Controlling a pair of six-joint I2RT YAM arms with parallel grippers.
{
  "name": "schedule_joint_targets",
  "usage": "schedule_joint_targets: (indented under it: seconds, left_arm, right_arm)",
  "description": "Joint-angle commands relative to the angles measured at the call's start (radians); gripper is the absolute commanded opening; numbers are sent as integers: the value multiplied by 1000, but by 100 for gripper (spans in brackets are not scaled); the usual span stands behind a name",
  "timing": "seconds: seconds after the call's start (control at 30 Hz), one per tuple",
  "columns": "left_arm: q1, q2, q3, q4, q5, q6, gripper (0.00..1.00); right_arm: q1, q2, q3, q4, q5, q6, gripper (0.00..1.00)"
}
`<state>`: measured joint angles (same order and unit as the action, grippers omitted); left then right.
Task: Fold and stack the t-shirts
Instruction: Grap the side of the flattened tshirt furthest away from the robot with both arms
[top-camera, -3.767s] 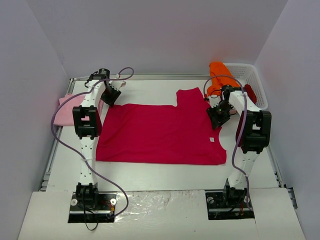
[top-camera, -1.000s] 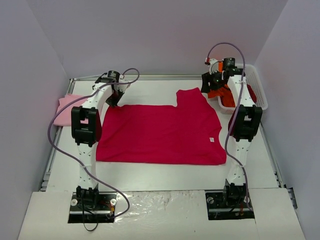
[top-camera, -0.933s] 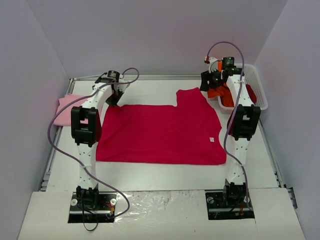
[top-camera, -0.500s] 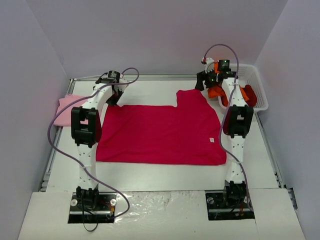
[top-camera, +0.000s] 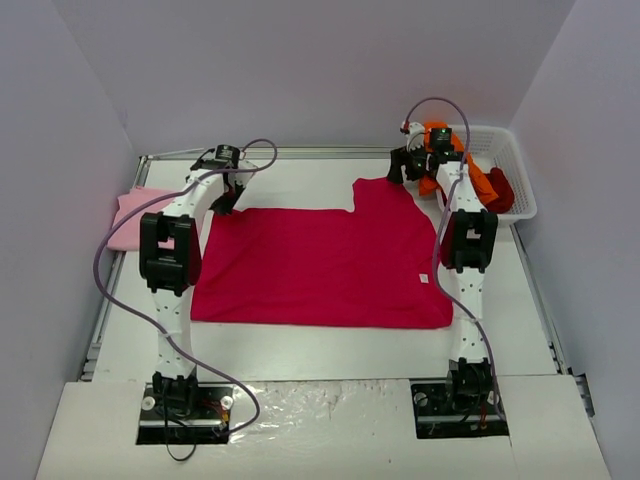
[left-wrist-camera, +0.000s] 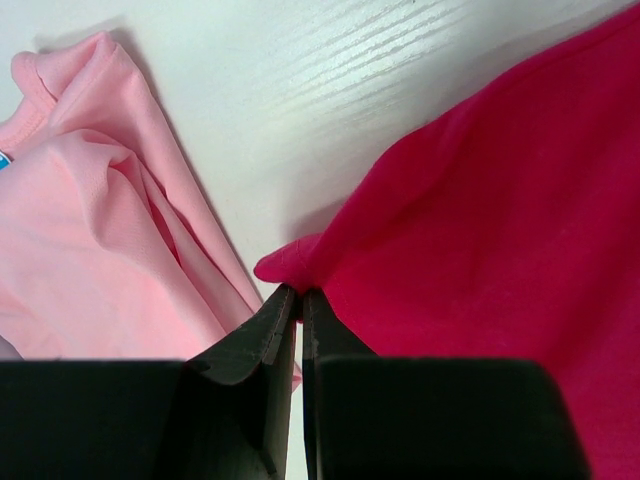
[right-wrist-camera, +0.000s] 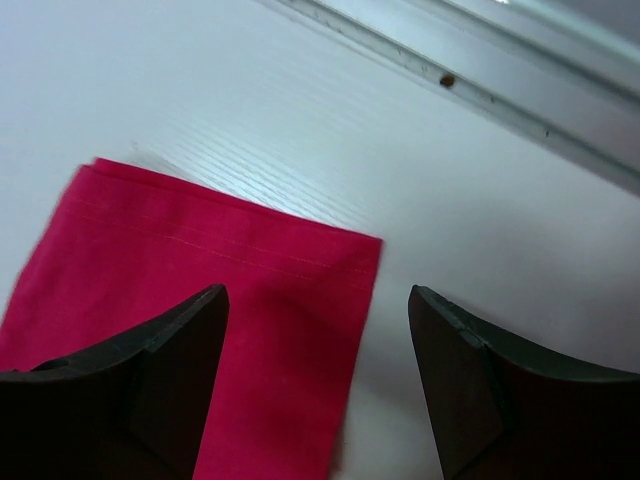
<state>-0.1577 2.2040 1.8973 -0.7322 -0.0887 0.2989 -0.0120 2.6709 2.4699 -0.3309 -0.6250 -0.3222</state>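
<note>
My L claw (left-wrist-camera: 298, 298) clenched on crimson shirt (left-wrist-camera: 500, 220) corner, just beside pink shirt (left-wrist-camera: 90, 250). My R claw (right-wrist-camera: 315, 300) released, jaws wide over its sleeve hem (right-wrist-camera: 230, 215).

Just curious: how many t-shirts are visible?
4: crimson shirt spread mid-table, pale pink shirt at left edge, orange shirt draped over the basket, dark red shirt inside it. Others may hide there.

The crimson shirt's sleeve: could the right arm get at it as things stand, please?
Probably yes: the right pincer hangs open over the sleeve corner, with nothing in between.
</note>
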Motion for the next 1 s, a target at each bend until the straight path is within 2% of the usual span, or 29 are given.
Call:
schedule_joint_targets:
  seconds: [0.0,0.17,0.43,0.7,0.8,0.97]
  left_arm:
    - [-3,-96,-3,10,-31,-12,2]
    - [-3,-113,-17,14,-26,-10,2]
    - [-3,-119,-40,25,-26,-12,2]
    - [-3,-112,-49,24,-23,-6,2]
    - [-3,-112,-52,24,-23,-4,2]
    - [-3,-106,-50,19,-19,-4,2]
  right_arm:
    - [-17,32,35,12,42,46,68]
    - [-20,56,46,18,77,52,68]
    - [-20,93,73,26,36,71,69]
    - [-5,101,72,26,13,54,64]
    - [-2,99,66,24,-4,52,60]
    - [6,87,37,23,-10,28,47]
